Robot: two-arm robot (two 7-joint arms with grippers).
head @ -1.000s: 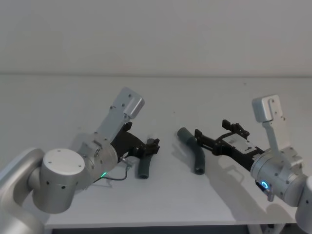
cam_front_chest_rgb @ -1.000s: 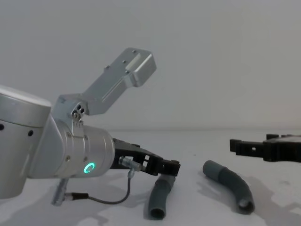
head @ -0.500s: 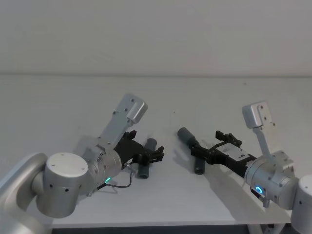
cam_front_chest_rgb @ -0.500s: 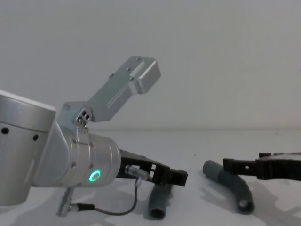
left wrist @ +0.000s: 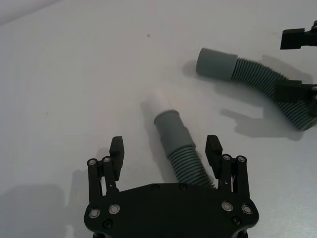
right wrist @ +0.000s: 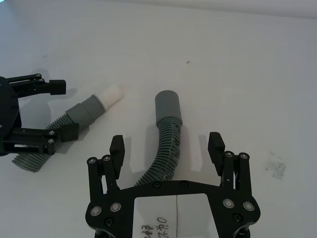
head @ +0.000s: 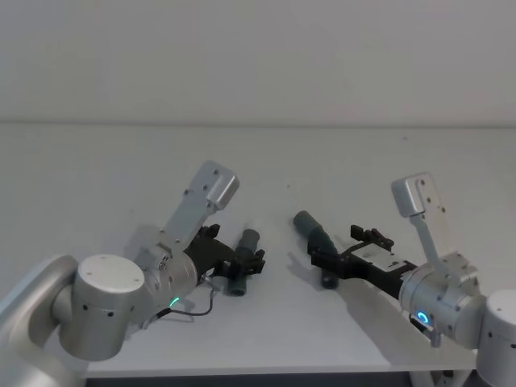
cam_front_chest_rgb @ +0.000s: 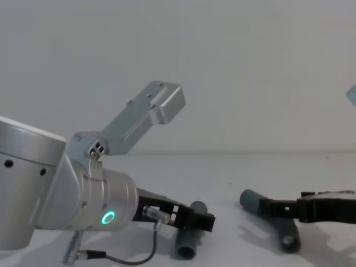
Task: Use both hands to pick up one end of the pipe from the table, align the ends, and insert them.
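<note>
Black left hand, right hand gape astride pipes

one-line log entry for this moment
left gripper: open, straddling white-tipped pipe piece | right gripper: open, straddling socket pipe piece | both pieces on table, ends apart

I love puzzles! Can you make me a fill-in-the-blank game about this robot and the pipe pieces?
The left gripper straddles one pipe piece with its jaws ___.
That piece ends in a narrow ___ tip.
The right gripper straddles the other piece, which has a wide ___ socket.
Both pieces lie on the white ___.
Missing words: open, white, grey, table.
</note>
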